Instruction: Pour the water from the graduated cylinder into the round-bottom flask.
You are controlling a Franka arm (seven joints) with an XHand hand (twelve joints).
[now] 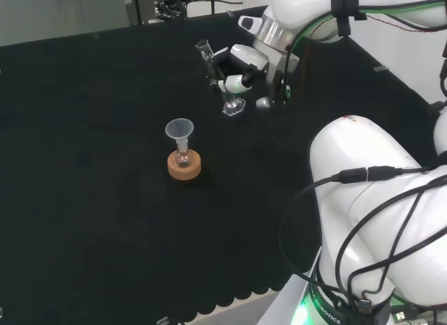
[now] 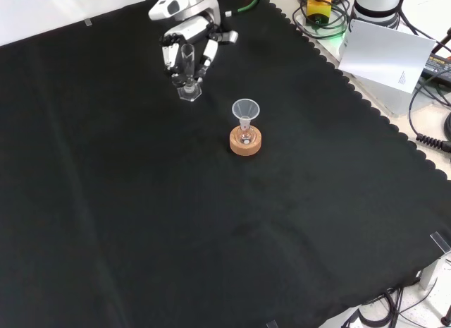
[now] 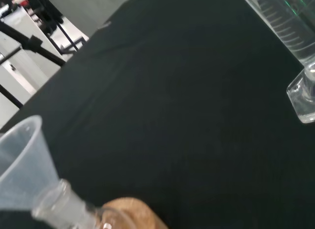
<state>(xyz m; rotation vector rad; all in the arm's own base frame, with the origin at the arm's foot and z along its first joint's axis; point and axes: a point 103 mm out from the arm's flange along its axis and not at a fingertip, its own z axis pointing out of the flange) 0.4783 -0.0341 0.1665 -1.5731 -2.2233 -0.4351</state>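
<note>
Head view: hand [image 1: 241, 68] partly masked by the arm's own white links [image 1: 377, 199] at right; fingers curled round the graduated cylinder [image 1: 218, 77], whose clear tube is hard to trace against the black cloth. Cylinder tilts, spout end up-left, hexagonal foot [image 1: 234, 106] at or above the desk [image 1: 84, 199] — can't tell if touching. Water level not readable. Round-bottom flask [image 1: 184, 157] sits in a cork ring stand [image 1: 184, 165] with a clear plastic funnel [image 1: 179, 131] in its neck, left of and nearer than the hand, apart from it.

Front view: hand [image 2: 184, 42] comes in from the top, fingers wrapped either side of the cylinder [image 2: 187, 70]. Flask, funnel [image 2: 245, 111] and cork ring [image 2: 246, 141] stand lower right of it.

Wrist view: cylinder's graduated wall [image 3: 290, 27] and foot [image 3: 302, 93] cut off at the edge; funnel [image 3: 22, 167] and flask neck [image 3: 61, 207] close, cork ring [image 3: 130, 214] partly out of frame.
</note>
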